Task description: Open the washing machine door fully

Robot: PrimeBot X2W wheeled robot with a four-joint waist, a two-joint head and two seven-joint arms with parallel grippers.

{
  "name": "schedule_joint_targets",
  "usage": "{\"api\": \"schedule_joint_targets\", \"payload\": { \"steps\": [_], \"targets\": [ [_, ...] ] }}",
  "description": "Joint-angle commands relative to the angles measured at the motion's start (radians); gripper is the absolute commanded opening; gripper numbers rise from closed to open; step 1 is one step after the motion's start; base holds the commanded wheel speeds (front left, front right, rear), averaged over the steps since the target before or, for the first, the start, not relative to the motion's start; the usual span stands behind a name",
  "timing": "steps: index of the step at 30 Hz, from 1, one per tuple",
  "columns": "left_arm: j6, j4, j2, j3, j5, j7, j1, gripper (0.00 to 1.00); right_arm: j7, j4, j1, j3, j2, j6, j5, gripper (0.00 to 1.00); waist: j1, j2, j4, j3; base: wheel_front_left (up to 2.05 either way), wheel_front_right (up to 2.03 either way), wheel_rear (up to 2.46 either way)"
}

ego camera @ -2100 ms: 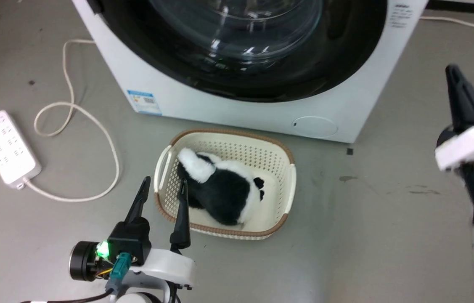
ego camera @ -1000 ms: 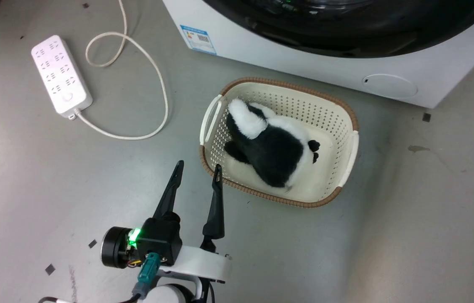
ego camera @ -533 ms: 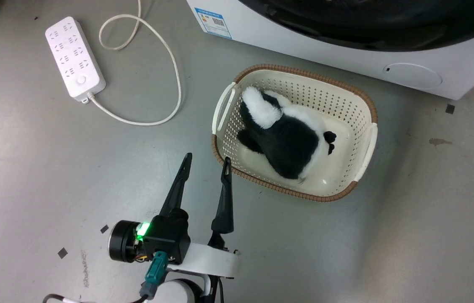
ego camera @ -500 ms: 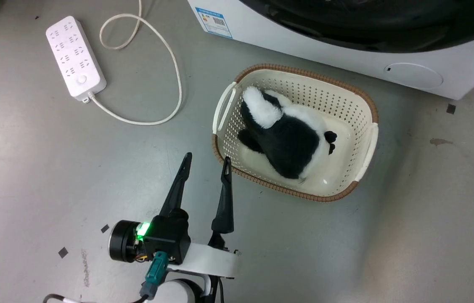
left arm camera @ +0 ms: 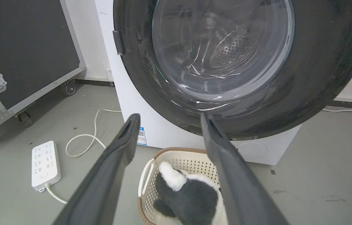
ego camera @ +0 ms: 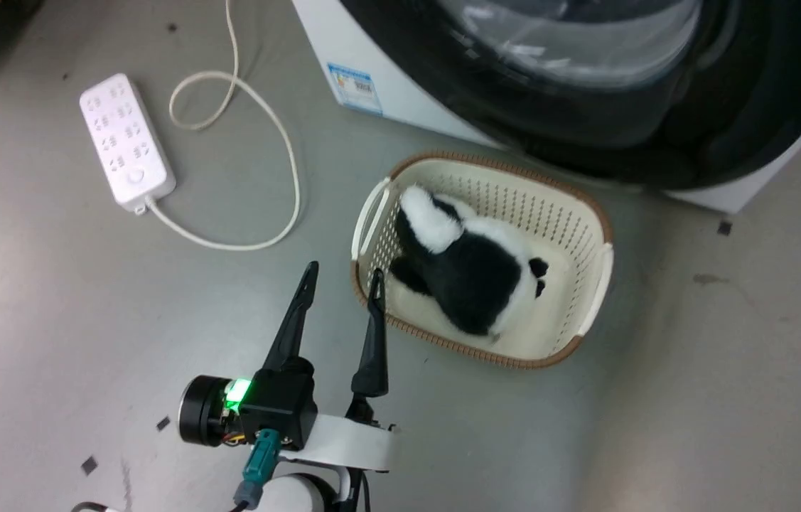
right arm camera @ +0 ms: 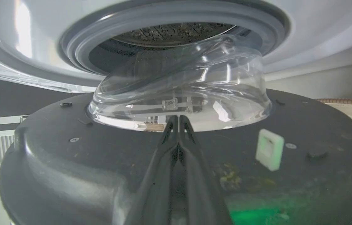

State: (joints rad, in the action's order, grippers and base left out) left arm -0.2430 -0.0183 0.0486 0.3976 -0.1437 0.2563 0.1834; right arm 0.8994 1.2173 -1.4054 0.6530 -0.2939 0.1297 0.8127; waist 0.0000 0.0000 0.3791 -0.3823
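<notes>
Our right gripper (right arm camera: 179, 120) was closed tight with nothing in it, pointing along the inner face of the washing machine door (right arm camera: 69, 162), which stood ajar from the washing machine (right arm camera: 319, 31); our left gripper (ego camera: 343, 269) gaped empty near the basket (ego camera: 603, 235)

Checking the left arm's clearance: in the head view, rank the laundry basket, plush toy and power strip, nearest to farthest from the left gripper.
1. The laundry basket: its rim is right beside the left gripper, on the right.
2. The plush toy: inside the basket, farther right.
3. The power strip: on the floor, well off to the left.
</notes>
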Motion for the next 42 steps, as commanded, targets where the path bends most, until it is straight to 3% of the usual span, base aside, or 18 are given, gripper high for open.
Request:
{"api": "schedule_joint_targets", "payload": {
  "steps": [1, 12, 18, 24, 33, 38, 42],
  "targets": [
    [0.005, 0.007, 0.002, -0.011, 0.005, 0.006, -0.014, 1.00, 0.015, -0.007, 0.048, -0.006, 0.030, 0.001, 0.009, 0.00, 0.0000, 0.0000, -0.021, 0.053, 0.00, 0.00, 0.00],
    [0.054, 0.038, 0.002, -0.066, 0.033, 0.006, -0.087, 1.00, 0.123, -0.173, 0.334, -0.038, 0.207, 0.001, 0.073, 0.00, 0.0000, 0.0000, -0.070, 0.210, 0.00, 0.00, 0.00],
    [0.086, 0.050, 0.003, -0.094, 0.048, 0.006, -0.124, 1.00, 0.199, -0.258, 0.453, -0.090, 0.242, 0.001, 0.170, 0.00, 0.0000, 0.0000, -0.077, 0.263, 0.00, 0.00, 0.00],
    [0.115, 0.058, 0.003, -0.111, 0.059, 0.006, -0.151, 1.00, 0.210, -0.251, 0.531, -0.310, 0.243, 0.001, 0.401, 0.00, 0.0000, 0.0000, -0.069, 0.291, 0.00, 0.00, 0.00],
    [0.135, 0.074, 0.002, -0.116, 0.054, 0.006, -0.176, 1.00, 0.086, -0.352, 0.679, -0.705, 0.243, 0.001, 0.730, 0.00, 0.0000, 0.0000, -0.053, 0.302, 0.00, 0.00, 0.00],
    [0.139, 0.082, 0.002, -0.118, 0.051, 0.006, -0.178, 1.00, 0.005, -0.410, 0.725, -0.861, 0.244, 0.001, 0.846, 0.00, 0.0000, 0.0000, -0.046, 0.304, 0.00, 0.00, 0.00],
    [0.138, 0.085, 0.002, -0.121, 0.050, 0.006, -0.179, 1.00, -0.059, -0.442, 0.737, -0.926, 0.244, 0.001, 0.881, 0.00, 0.0000, 0.0000, -0.046, 0.307, 0.00, 0.00, 0.00]
  ]
}}
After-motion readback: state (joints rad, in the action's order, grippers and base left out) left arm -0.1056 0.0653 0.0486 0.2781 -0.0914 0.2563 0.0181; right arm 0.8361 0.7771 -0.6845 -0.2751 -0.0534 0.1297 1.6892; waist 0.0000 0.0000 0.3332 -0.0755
